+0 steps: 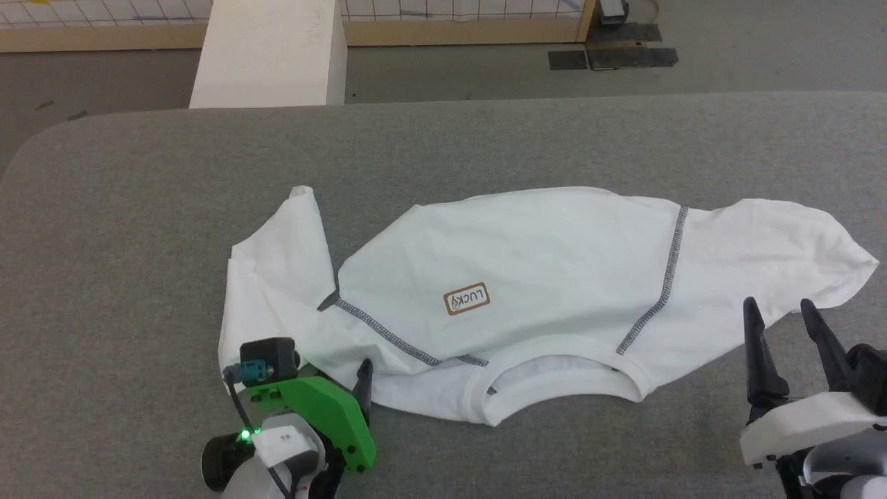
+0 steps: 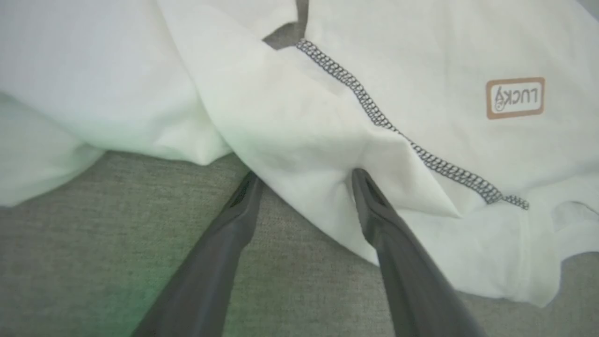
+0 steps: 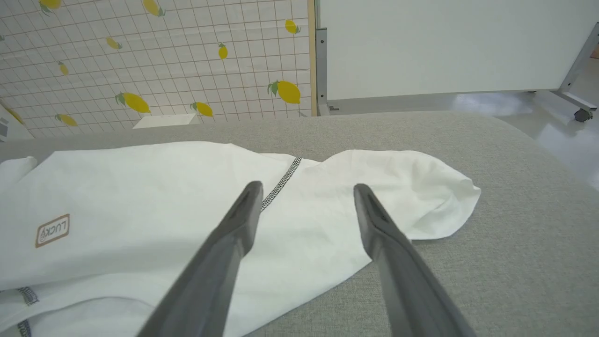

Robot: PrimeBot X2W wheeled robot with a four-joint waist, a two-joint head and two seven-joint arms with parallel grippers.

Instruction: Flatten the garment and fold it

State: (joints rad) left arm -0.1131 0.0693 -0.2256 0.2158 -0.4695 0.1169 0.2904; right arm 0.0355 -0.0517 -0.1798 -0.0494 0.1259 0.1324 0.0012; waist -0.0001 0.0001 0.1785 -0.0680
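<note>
**Left gripper point(image 2: 305, 178), its two long dark fingers spread wide and grasping nothing, at the shoulder edge of a white, thin-fabric, long-sleeved garment point(image 1: 554, 263).**

One finger rests on the cloth beside the dark grey stitched seam point(image 2: 374, 112), and the other reaches the cloth's edge along the grey fabric-covered table point(image 1: 138, 242). The garment lies mid-table, long axis running left to right, with its round neckline point(image 1: 561, 391) toward the robot and its small brown rectangular label point(image 1: 466, 299) uppermost. Its crumpled sleeve point(image 1: 277, 277) lies ahead and left of the left gripper, the nearer arm. The right gripper point(image 1: 779, 308), equally wide and empty, stands beside the opposite sleeve point(image 1: 783, 242). The left wrist view gives the finger-to-cloth contact, which the green wrist housing point(image 1: 326, 416) masks in the head view. The head view gives the whole outline.
</note>
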